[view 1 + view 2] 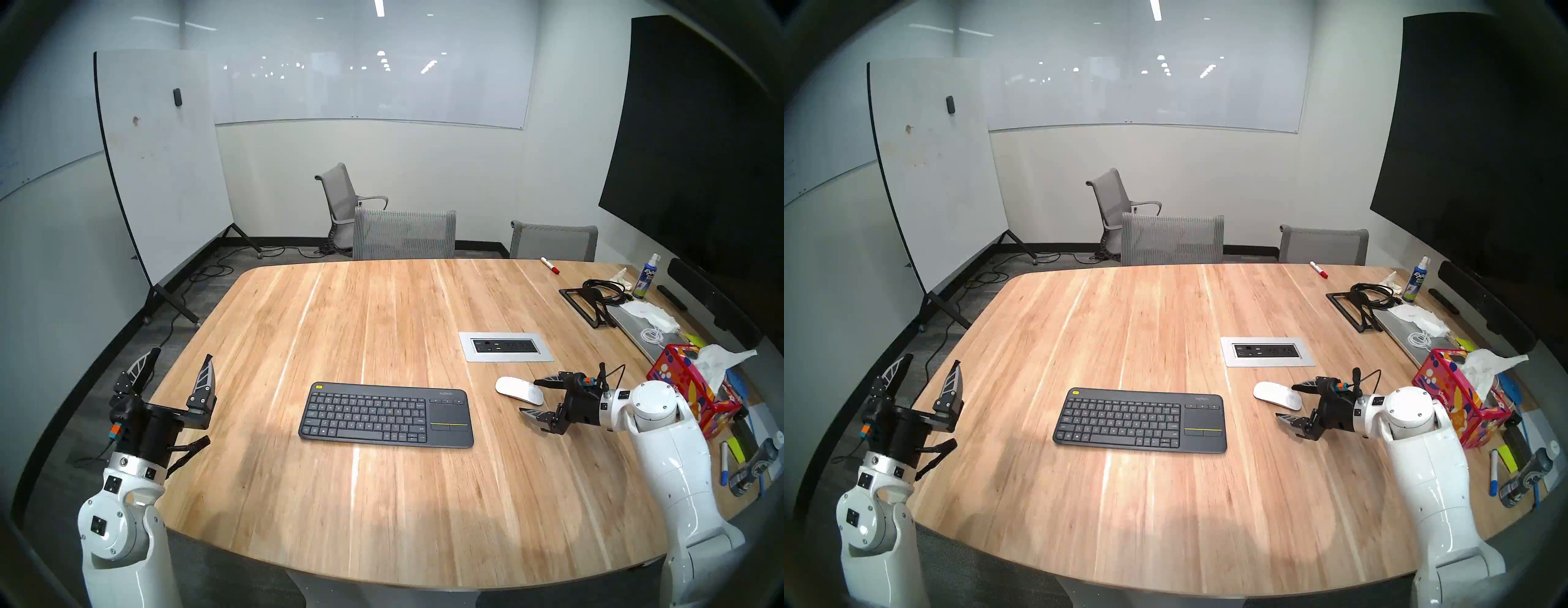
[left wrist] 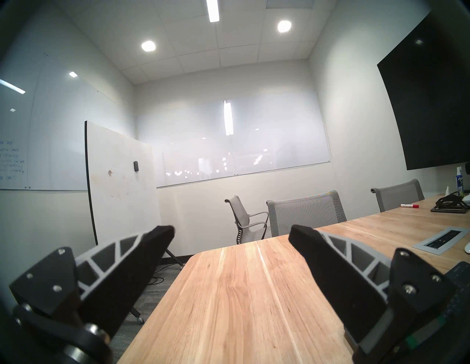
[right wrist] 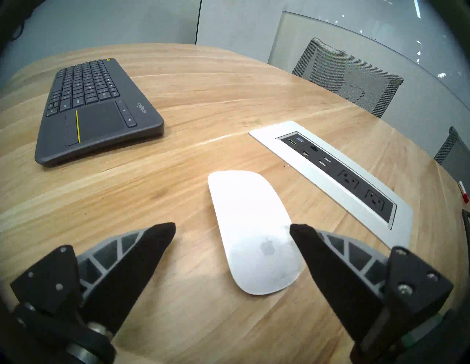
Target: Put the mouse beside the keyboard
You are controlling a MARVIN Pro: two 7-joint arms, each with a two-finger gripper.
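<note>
The right pincer [image 3: 232, 230] is seen spread wide, holding nothing; the mouse [image 3: 251, 228], glossy white and low-domed, is found flat on the worktop [image 3: 193, 76] just ahead of its tips, one fingertip [image 3: 301, 232] over its edge; bare wood is left between it and the keyboard [image 3: 96, 111] beyond; the left pincer [image 1: 178, 369] is likewise spread, well apart.

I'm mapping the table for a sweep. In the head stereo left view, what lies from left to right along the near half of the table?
Left end effector → keyboard → mouse → right end effector → tissue box
</note>
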